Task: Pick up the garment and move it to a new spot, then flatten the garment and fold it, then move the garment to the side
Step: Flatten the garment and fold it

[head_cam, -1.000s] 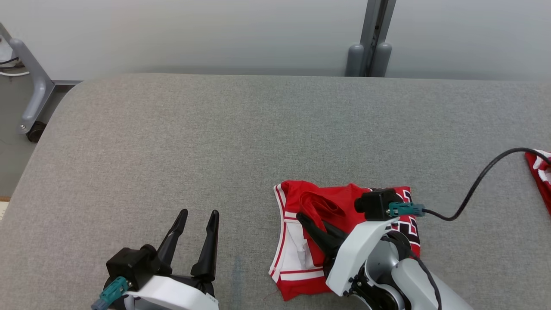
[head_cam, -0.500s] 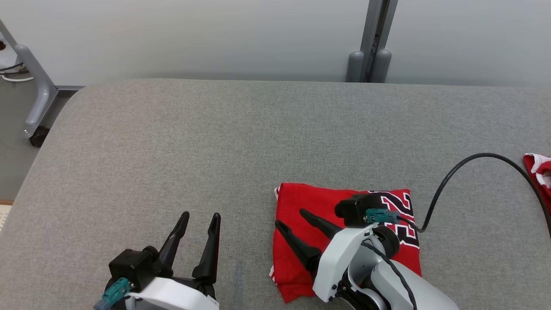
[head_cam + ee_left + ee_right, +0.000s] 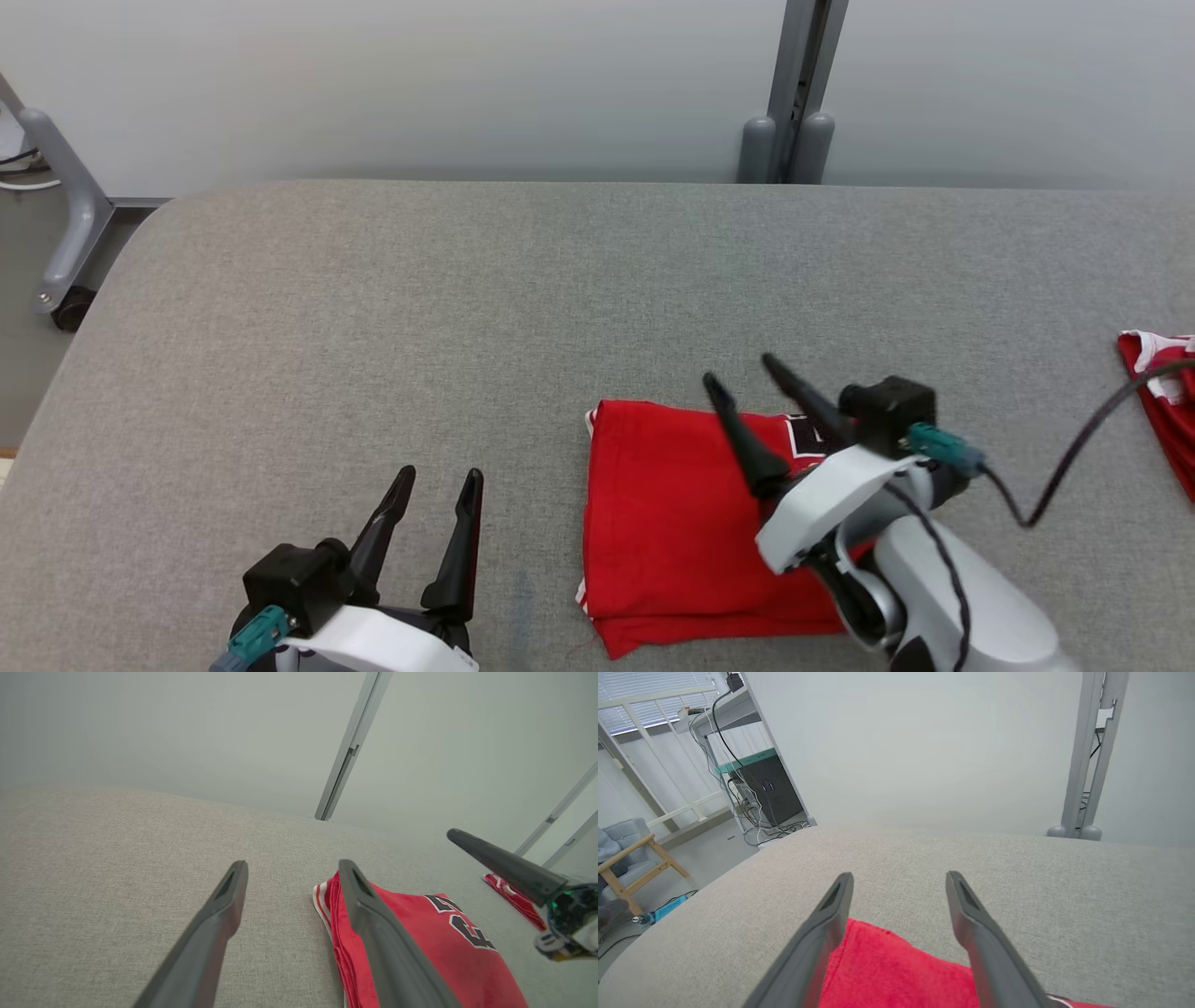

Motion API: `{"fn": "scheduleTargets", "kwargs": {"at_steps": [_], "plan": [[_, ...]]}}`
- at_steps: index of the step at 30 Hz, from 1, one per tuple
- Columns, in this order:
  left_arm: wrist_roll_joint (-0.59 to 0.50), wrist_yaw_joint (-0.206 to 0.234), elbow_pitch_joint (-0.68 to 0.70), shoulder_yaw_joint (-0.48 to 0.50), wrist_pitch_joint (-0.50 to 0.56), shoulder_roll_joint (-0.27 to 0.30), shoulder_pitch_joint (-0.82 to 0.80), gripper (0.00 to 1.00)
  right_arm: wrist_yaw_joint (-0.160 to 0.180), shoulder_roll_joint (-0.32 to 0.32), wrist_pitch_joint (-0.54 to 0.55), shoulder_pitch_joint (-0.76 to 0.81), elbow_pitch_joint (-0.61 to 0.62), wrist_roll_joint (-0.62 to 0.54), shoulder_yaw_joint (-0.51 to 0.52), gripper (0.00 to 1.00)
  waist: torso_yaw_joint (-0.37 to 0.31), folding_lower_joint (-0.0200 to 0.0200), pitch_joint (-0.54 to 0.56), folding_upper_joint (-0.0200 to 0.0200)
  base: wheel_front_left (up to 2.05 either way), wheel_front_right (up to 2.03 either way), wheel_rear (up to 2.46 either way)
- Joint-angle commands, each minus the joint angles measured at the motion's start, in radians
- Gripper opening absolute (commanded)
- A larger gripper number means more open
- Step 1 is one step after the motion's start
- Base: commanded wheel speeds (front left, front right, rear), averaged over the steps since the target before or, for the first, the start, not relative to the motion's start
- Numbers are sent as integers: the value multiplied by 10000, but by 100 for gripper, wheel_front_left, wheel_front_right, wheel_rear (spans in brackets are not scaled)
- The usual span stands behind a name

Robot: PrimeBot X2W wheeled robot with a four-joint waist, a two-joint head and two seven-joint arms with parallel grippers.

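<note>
The garment (image 3: 663,523) is a red jersey with black-and-white lettering, folded into a flat rectangle on the grey padded table (image 3: 373,308), right of centre near the front. It also shows in the left wrist view (image 3: 420,933) and the right wrist view (image 3: 887,970). My right gripper (image 3: 742,371) hovers open over the garment's far edge, with nothing between its fingers. At the lower left my left gripper (image 3: 439,476) rests open and empty, a short way left of the garment.
Another red and white cloth (image 3: 1158,392) lies at the table's right edge. A black cable (image 3: 1074,457) trails from my right wrist. A grey post (image 3: 794,93) stands behind the table, and a grey frame leg with a wheel (image 3: 65,233) at the far left.
My right gripper let go of the garment's flap, which now lies folded flat, then opened and lifted up and away toward the far edge. The left gripper has stayed put.
</note>
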State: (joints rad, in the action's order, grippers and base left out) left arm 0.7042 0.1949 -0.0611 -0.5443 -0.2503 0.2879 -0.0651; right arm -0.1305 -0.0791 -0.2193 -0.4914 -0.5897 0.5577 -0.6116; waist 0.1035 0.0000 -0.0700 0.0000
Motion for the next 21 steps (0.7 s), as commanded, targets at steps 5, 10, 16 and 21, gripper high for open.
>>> {"fn": "scheduleTargets", "kwargs": {"at_steps": [5, 10, 16, 21], "plan": [[-135, 71, -107, -10, -25, -20, -210, 100, -6, -137, -421, 562, 444, -1181, 1774, 100, -155, 0, 107, 0, 0, 0, 0], [-200, 50, -264, 104, -81, -109, -284, 100, -6, -12, -465, 1586, 1639, -2209, 3645, 100, -317, 0, 239, 0, 0, 0, 0], [-481, 139, -547, 360, -144, -178, -146, 100, -6, 160, -463, 2905, 2916, -3178, 5053, 100, -480, 0, 381, 0, 0, 0, 0], [-913, 223, -754, 542, -155, -273, -33, 100, -6, 246, -422, 3713, 3540, -3573, 5651, 100, -550, 0, 531, 0, 0, 0, 0]]}}
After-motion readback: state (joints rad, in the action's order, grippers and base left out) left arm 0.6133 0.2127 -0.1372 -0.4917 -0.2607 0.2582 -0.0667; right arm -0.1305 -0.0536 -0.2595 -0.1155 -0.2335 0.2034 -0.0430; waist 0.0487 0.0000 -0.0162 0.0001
